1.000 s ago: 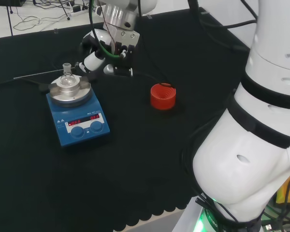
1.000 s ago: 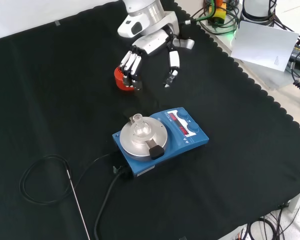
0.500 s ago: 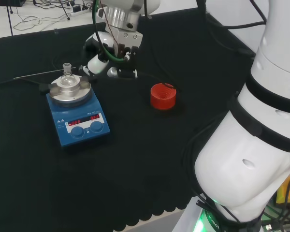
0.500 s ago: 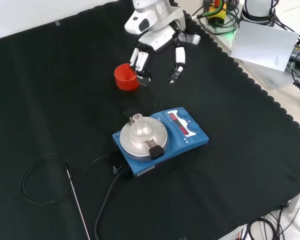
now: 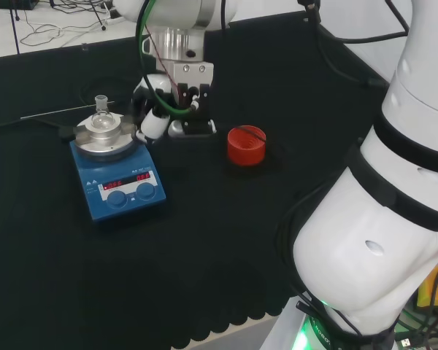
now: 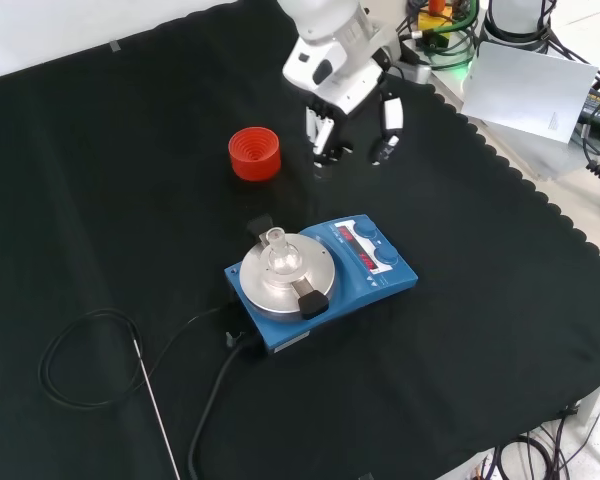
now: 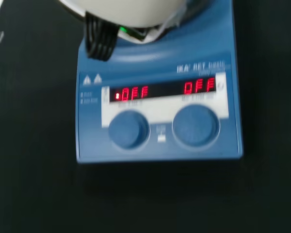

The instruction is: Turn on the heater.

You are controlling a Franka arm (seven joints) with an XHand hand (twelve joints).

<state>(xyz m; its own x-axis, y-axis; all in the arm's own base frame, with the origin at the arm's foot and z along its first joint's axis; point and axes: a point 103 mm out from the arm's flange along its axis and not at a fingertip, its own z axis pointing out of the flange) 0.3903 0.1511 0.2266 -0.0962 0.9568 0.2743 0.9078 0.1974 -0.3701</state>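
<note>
Hand (image 6: pixel 352 118) shifted rightward in front view, off red ribbed stand (image 6: pixel 254 153); fingers relaxed, spread, holding nothing. Blue heater (image 6: pixel 325 280) mid-cloth, below hand. Small clear flask (image 6: pixel 279 252) on its plate; contents indiscernible.
</note>
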